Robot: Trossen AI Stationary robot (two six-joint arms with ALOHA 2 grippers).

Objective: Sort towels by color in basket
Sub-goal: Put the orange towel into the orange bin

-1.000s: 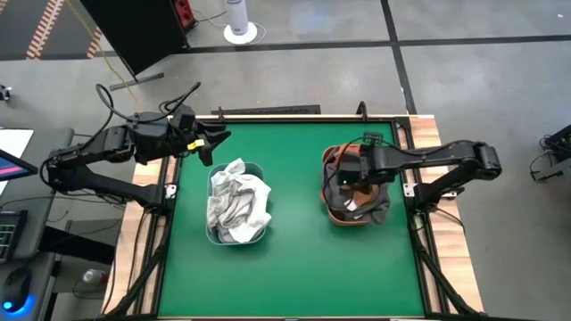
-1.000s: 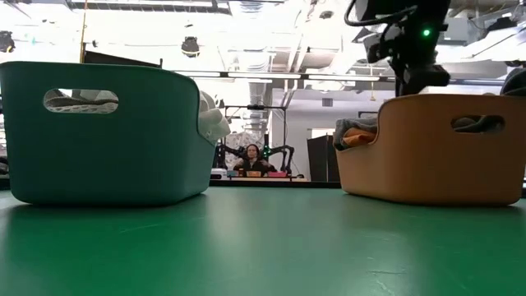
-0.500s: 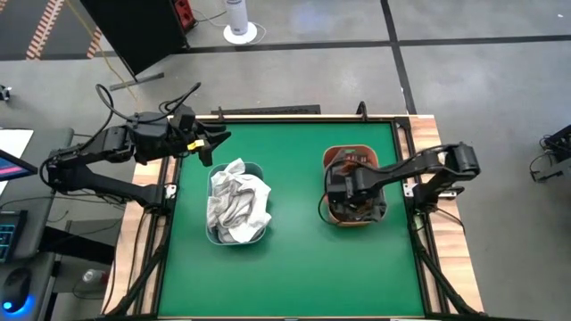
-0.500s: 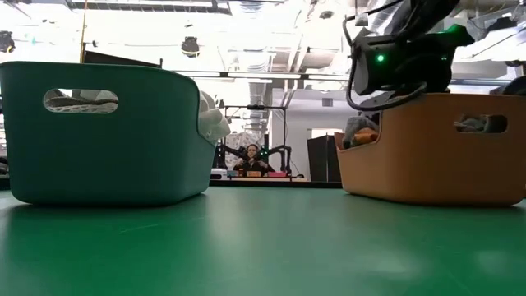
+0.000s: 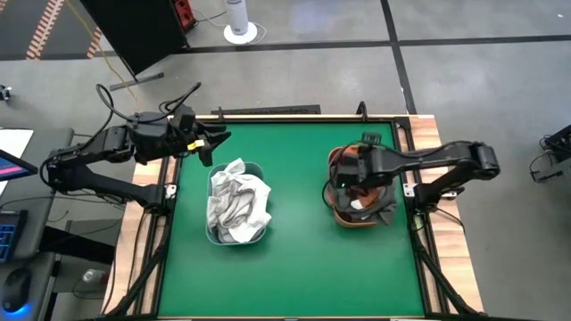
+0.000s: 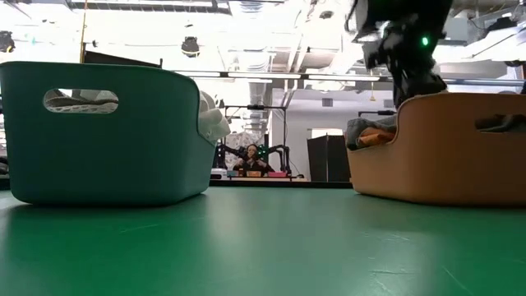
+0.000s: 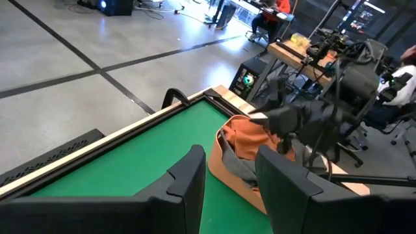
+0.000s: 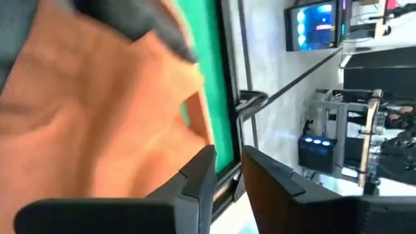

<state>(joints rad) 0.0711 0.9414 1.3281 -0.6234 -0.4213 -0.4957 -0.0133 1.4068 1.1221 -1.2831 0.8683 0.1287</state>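
A teal basket (image 6: 107, 156) left of the table's middle holds white and light grey towels (image 5: 236, 205) heaped above its rim. An orange basket (image 6: 444, 156) at the right holds a rust-orange towel (image 8: 97, 130) and a dark grey towel (image 5: 384, 212) that drapes over its near right rim. My right gripper (image 5: 346, 181) hangs inside the orange basket's top, slanting down over the rust-orange towel, its fingers (image 8: 201, 166) a narrow gap apart with nothing between them. My left gripper (image 5: 212, 143) waits high at the table's far left corner, open and empty (image 7: 231, 156).
A raised black rail (image 5: 294, 116) runs round the green table. Bare green surface lies between the two baskets and along the near edge. Beyond the far edge a person sits at a desk (image 6: 251, 160).
My right gripper dipped toward the table's near edge, deeper into the orange basket, then came back up and toward the far edge to about where it started. The orange basket has slid a little toward the table's right edge.
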